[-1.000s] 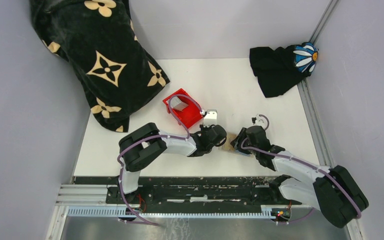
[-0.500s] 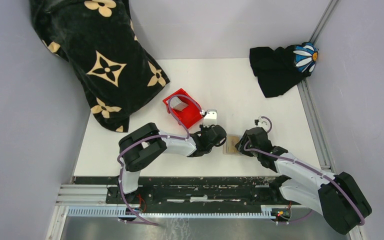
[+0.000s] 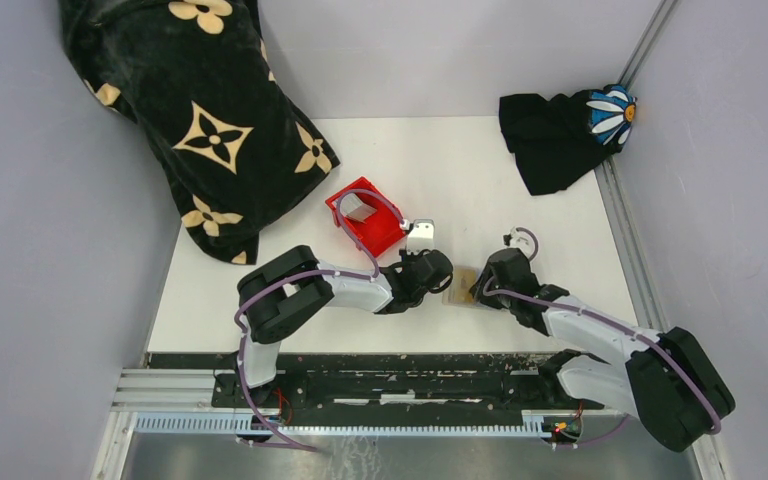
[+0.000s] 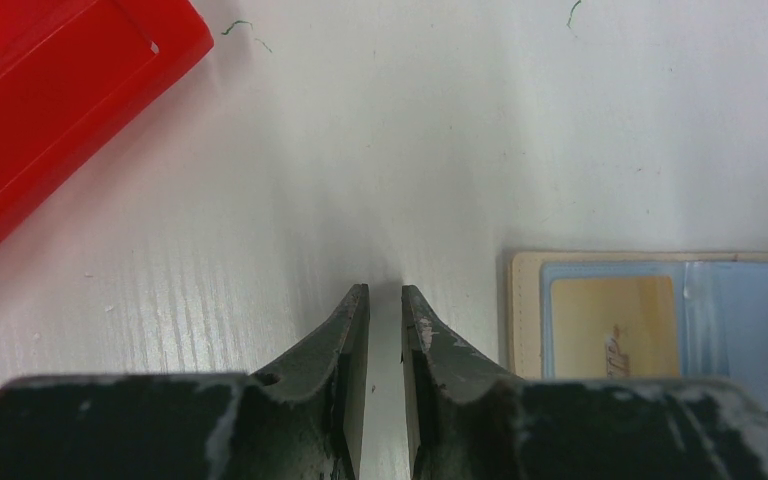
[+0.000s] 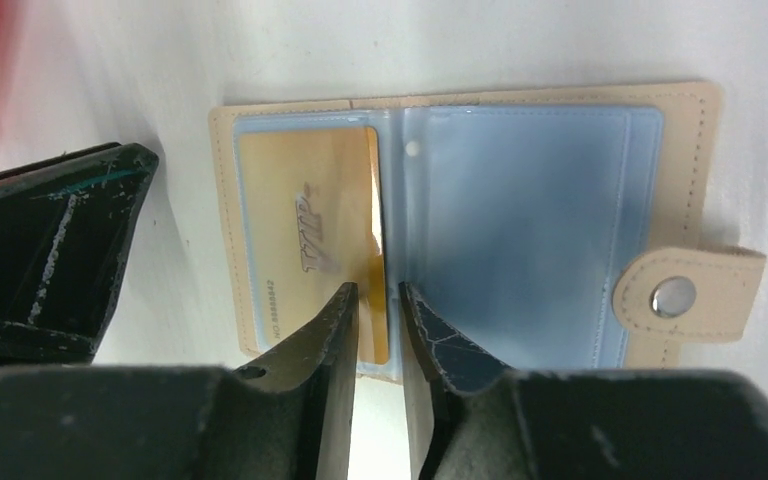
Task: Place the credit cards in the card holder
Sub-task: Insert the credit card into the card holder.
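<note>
The tan card holder (image 5: 680,150) lies open and flat on the white table, its snap tab to the right. A gold credit card (image 5: 305,230) sits in its left clear sleeve. My right gripper (image 5: 375,287) hovers at the near edge of the holder, with its jaws a narrow gap apart astride the card's right edge by the fold. My left gripper (image 4: 385,290) rests just left of the card holder (image 4: 650,310), jaws a narrow gap apart with only table between them. In the top view the card holder (image 3: 463,285) lies between both grippers. A grey card (image 3: 362,208) lies in the red bin.
The red bin (image 3: 380,238) stands just behind the left gripper. A black patterned cloth (image 3: 200,120) covers the back left corner. A black cloth with a daisy (image 3: 560,130) lies at the back right. Grey walls close in both sides.
The right gripper drew back slightly to the right, then returned to the holder's near edge, and its jaws narrowed. The left arm and the holder stayed put.
</note>
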You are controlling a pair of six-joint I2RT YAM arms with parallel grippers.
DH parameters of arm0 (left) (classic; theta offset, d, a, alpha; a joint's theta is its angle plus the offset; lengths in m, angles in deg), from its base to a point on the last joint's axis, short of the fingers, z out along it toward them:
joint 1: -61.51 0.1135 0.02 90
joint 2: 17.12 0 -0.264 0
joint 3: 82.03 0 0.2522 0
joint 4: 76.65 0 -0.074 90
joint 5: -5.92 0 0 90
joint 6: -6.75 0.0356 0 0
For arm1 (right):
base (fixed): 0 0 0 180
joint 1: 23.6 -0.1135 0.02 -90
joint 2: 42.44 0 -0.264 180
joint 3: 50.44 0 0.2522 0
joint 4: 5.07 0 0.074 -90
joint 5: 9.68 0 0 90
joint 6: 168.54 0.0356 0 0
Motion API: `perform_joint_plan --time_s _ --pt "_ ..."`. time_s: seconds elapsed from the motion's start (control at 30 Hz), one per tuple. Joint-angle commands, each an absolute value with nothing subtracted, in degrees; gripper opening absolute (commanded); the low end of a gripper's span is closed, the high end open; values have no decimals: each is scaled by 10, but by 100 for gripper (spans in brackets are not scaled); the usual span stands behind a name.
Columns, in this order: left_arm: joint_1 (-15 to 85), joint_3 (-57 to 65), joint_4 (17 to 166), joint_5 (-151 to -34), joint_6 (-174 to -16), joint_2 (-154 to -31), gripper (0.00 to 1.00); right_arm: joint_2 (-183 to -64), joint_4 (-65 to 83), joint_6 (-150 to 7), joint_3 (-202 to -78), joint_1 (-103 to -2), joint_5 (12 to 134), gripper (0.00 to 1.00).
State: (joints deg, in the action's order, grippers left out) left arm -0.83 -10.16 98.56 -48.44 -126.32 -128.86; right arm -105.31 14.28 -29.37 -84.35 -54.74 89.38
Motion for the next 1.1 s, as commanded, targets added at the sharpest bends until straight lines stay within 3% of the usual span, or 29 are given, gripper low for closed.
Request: perform_joint_plan --time_s 0.0,0.27,0.73,1.07 --pt "-19 -143 861 -614 -1287 -1347 25 -1089 131 -303 -856 -553 880 25" --pt "-17 -170 858 -592 -1293 -1312 25 -1144 100 -315 -881 -563 874 18" --pt "-10 -202 871 -594 -1302 -1308 25 -1314 69 -388 -1010 -572 835 22" --pt "5 -225 846 -554 -1308 -1267 25 -1367 77 -400 -1071 -588 830 23"
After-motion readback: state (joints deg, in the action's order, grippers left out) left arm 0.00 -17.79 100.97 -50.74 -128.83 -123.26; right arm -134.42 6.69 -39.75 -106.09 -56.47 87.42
